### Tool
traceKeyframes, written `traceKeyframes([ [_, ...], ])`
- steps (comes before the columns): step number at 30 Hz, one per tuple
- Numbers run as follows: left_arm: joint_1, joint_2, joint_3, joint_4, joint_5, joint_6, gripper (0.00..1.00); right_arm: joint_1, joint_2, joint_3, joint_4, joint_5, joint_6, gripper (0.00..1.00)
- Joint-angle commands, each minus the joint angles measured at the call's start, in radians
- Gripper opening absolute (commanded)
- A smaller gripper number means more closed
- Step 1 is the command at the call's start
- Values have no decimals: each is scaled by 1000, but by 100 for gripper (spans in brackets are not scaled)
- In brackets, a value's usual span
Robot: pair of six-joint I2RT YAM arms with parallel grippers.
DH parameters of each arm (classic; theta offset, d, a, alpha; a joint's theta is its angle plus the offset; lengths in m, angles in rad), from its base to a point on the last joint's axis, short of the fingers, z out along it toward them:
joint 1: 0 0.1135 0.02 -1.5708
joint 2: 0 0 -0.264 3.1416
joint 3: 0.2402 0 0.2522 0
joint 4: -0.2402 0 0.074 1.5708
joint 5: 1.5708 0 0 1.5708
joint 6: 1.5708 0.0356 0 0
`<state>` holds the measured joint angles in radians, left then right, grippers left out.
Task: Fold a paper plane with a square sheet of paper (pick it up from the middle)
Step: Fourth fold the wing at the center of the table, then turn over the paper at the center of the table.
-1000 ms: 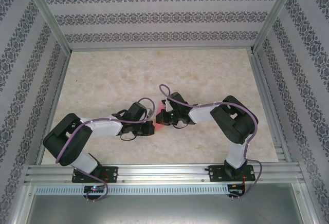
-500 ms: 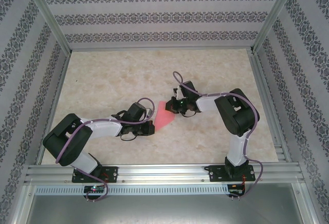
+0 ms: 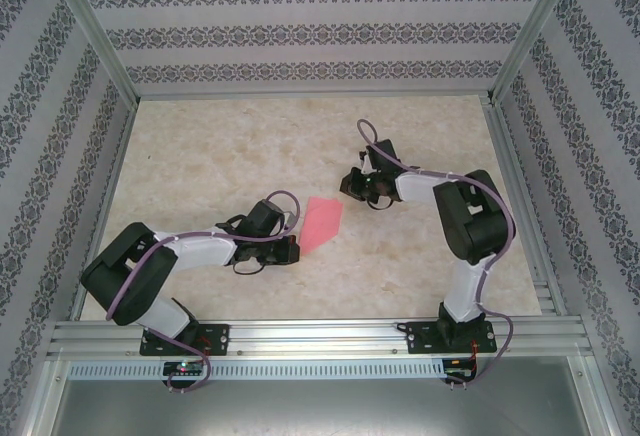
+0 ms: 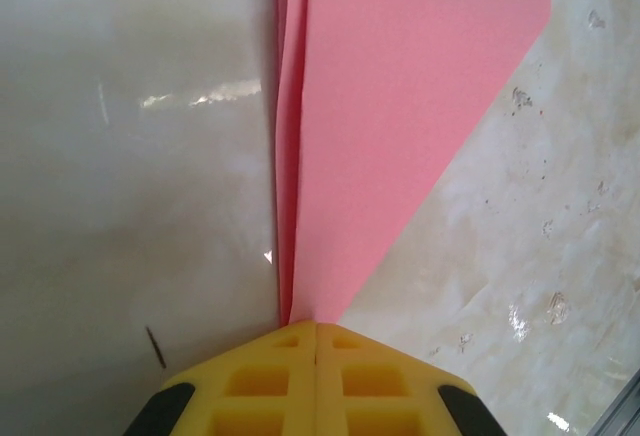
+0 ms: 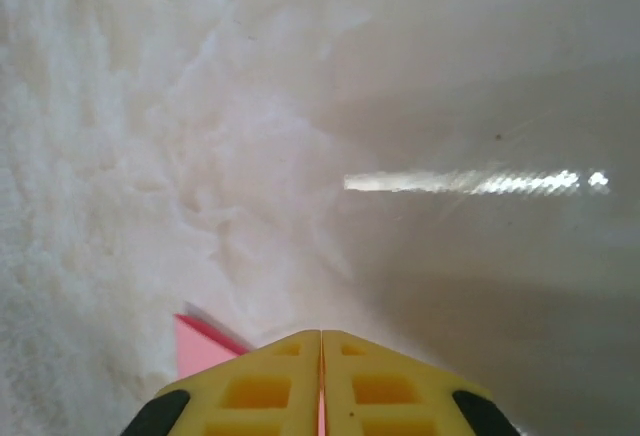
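1. Left gripper [image 3: 288, 249]: low on the table [image 3: 220, 146], left of centre. Its yellow pads [image 4: 270, 381] are clenched on the narrow end of the paper [image 3: 322, 224], which runs straight out from between them.
2. Paper: near the middle of the table, just right of the left gripper, fanning up and to the right. It looks flat on the surface. It is already folded, with stacked layers along the long left crease in the left wrist view and a slanted free edge on the right.
3. Right gripper [image 3: 353, 184]: just past the paper's far right corner and not touching it. In the right wrist view its pads [image 5: 385, 386] sit together with only a hairline seam and nothing gripped. A pink corner shows low and left of them.
4. Step, as a judgement: mid-fold. One crease looks pressed, but the shape is too wide for a slim dart, so more folds are due.
5. Next move likely calls for the left gripper to let go of the tail while the right one catches the free slanted edge. The paper is thin, so the pads must catch a single layer and not drag the whole piece.
6. Room: there is open table to the left, across the far half, and to the right of the right gripper. The near rail [image 3: 320, 334] is close behind the left arm, so any swing should go away from it — towards the far side. The patterned walls [image 3: 60, 136] are well apart from both grippers.
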<state>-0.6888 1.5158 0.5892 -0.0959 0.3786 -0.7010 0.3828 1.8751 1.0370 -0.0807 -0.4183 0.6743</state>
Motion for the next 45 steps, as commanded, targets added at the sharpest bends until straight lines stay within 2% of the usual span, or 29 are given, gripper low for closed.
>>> traceKeyframes([
  [1,-10,-45,58,-103,-24,-11,13,39,-121,-17,-55,70,-8,24],
  [2,-11,-58,84,-106,-32,-17,21,51,-145,-40,-55,76,7,31],
  [5,-8,-98,142,-117,-77,-35,39,88,-200,-103,-54,89,69,42],
  [9,7,-143,176,-134,-206,-67,56,140,-253,-177,-10,121,181,52],
  [14,39,-150,156,-124,-288,-108,68,207,-238,-184,-10,176,270,53],
  [18,57,-149,128,-126,-340,-131,79,239,-187,-175,25,171,312,52],
  [26,107,-169,68,-95,-340,-138,92,271,-118,-134,37,168,333,46],
  [31,122,-176,53,-72,-324,-126,100,277,-82,-124,99,112,340,38],
  [42,156,-188,39,-74,-291,-147,100,280,-50,-129,152,79,365,37],
  [45,160,-185,37,-68,-279,-155,100,276,-62,-152,183,76,389,39],
])
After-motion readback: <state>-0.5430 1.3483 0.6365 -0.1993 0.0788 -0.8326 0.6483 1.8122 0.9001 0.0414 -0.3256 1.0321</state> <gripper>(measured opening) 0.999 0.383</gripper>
